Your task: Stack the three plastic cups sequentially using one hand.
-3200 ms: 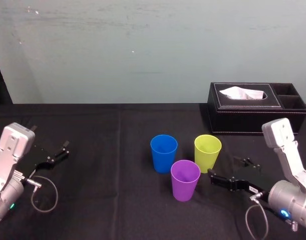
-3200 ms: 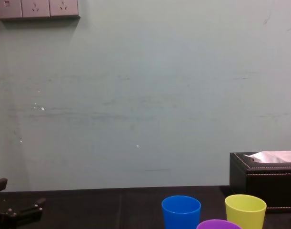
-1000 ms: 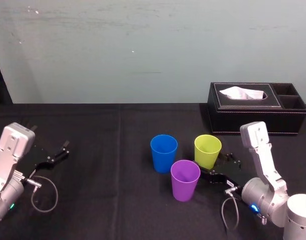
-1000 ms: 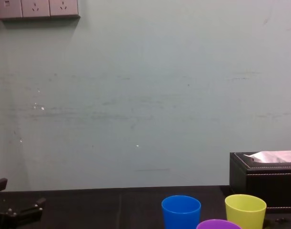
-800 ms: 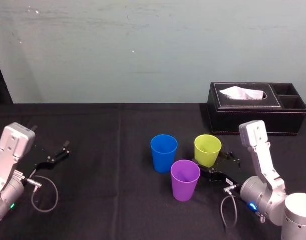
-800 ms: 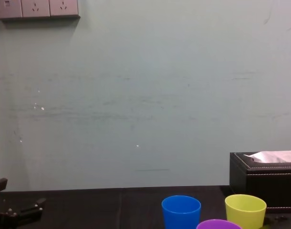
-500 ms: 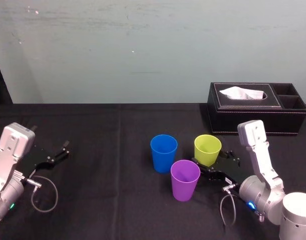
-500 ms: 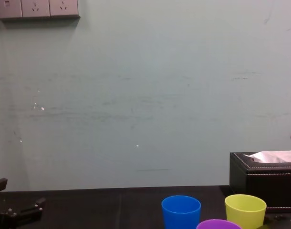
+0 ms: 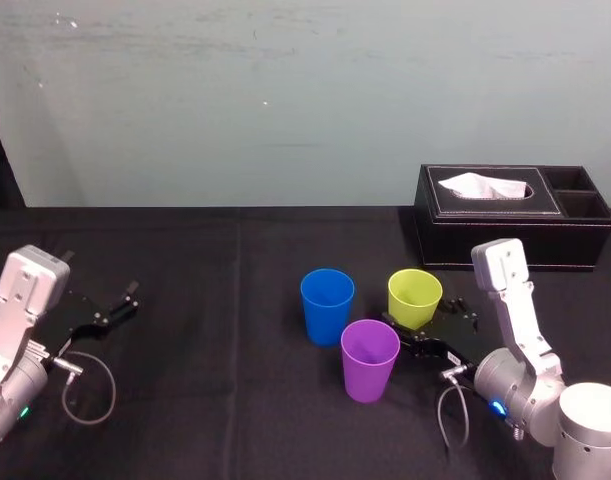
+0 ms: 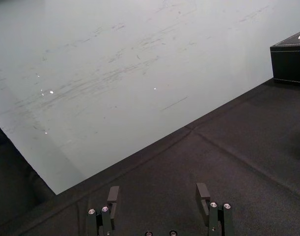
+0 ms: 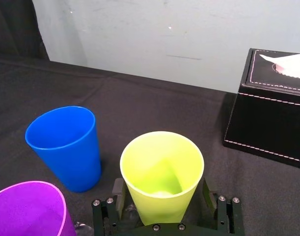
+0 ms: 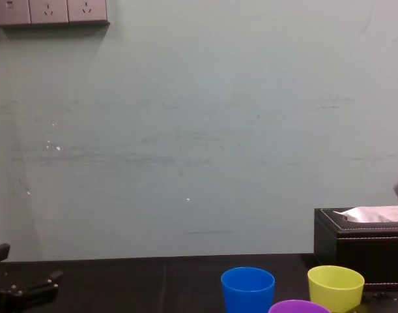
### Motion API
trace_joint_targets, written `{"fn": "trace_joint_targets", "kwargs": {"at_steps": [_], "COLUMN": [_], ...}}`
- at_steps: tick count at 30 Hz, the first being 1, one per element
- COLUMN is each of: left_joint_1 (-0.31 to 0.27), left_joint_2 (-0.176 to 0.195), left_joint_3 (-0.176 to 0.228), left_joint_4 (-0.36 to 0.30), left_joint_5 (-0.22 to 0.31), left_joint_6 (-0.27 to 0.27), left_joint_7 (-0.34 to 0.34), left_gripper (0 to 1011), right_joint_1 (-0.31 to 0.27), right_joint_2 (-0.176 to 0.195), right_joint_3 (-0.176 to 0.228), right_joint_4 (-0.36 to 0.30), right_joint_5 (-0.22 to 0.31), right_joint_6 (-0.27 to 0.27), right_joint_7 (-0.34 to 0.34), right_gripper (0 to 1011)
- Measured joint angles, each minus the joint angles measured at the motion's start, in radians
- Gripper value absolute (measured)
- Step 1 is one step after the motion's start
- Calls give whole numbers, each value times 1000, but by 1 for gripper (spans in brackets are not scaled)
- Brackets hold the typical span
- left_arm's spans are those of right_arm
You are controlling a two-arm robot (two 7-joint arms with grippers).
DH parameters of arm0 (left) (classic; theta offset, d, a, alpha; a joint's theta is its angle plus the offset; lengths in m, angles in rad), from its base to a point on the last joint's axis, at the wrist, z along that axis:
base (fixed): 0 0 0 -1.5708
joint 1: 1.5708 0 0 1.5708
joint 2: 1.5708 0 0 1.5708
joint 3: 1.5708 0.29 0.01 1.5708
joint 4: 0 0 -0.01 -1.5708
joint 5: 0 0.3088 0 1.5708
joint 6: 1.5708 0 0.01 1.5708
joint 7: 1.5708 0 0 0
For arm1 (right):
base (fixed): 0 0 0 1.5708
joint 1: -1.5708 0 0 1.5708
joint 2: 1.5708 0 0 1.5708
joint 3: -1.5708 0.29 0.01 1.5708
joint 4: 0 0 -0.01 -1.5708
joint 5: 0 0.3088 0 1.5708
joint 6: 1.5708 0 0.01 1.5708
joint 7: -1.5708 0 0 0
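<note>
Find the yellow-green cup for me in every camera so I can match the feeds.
Head view: yellow-green cup right of centre, behind the purple cup, right gripper around its base.
Chest view: bottom edge, towards the right.
Right wrist view: centre, between the open fingers.
Left wrist view: left gripper, parked far left, sees the tissue box corner.
Shared landmark: the tissue box, behind the cup to its right.

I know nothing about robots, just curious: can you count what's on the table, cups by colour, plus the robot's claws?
Blue cup: 1
Yellow-green cup: 1
Purple cup: 1
Tissue box: 1
Grippers: 2 (right gripper around the yellow-green cup, left gripper parked at the left)
Total: 6
</note>
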Motion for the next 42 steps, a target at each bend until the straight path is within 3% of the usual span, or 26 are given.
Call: {"fn": "trace_joint_targets", "kwargs": {"at_steps": [12,25,37,42], "left_joint_1": [0,0,0,0], "left_joint_2": [0,0,0,0], "left_joint_3": [0,0,0,0], "left_joint_4": [0,0,0,0], "left_joint_5": [0,0,0,0], "left_joint_6": [0,0,0,0], "left_joint_7": [0,0,0,0], "left_gripper": [1000,1000,1000,1000], "right_joint_1": [-1,-2,-3,-12], "right_joint_2": [1,2,3,15], "right_joint_3": [0,-1,-2,0], "right_joint_4": [-2,-3,-6,-41], "right_joint_5": [0,1,1,-9], "right_joint_6": [2,4,4,1], "right_joint_7": [1,1,2,11], "right_gripper": [998,721,706,707]}}
